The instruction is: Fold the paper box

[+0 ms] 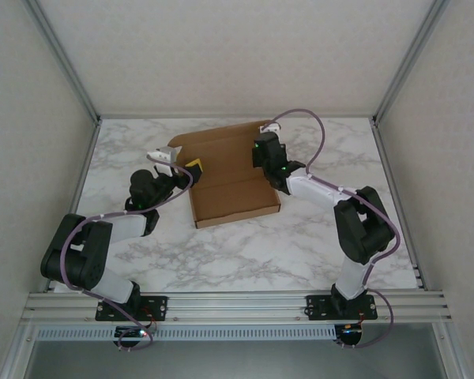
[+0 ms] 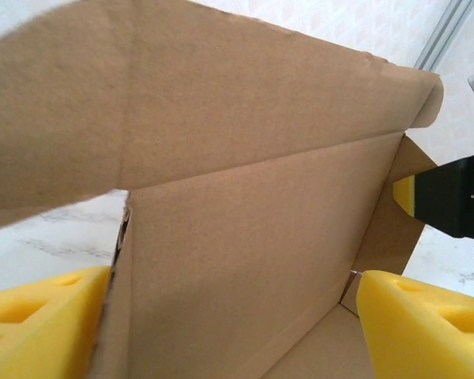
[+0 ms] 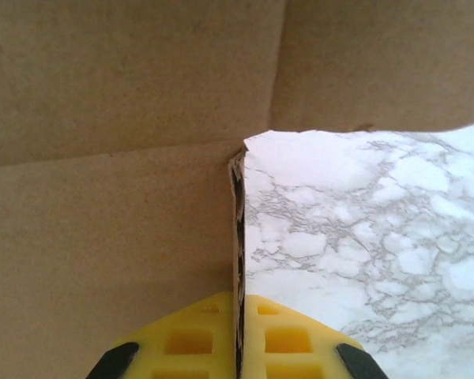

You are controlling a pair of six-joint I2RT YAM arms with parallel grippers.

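Here, box: the box [image 1: 229,178] lay mid-tabletop [image 1: 300,245], between the two arms. It was a brown sheet, partly folded with its walls up in the top view.
Left hand: the left hand [image 1: 176,162] sat at the box's left edge. Its wrist view showed its fingers [image 2: 39,320] spread wide with card between them. Could not tell whether either one pressed the card, so judged not gripping.
Right hand: the right hand [image 1: 262,148] sat at the box's right edge, toward the far corner. Its pads [image 3: 197,347] were pinched tight on a thin strip of card standing edge-on between them.
Flap: in the left wrist view a long flap [image 2: 182,103] was bent along a crease and leaned over the panel below it. The right hand's dark tip showed just past the box's far side.
Step in hand: judged early, with the side walls already up and the lid being handled at its edges. No closed box shape yet.
Next move calls for: the right hand to swing its pinched strip upright along the crease while the left hand steadied or closed on its own side.
Risk: the light card might slide on the marble or buckle off the crease if pulled from one side alone.
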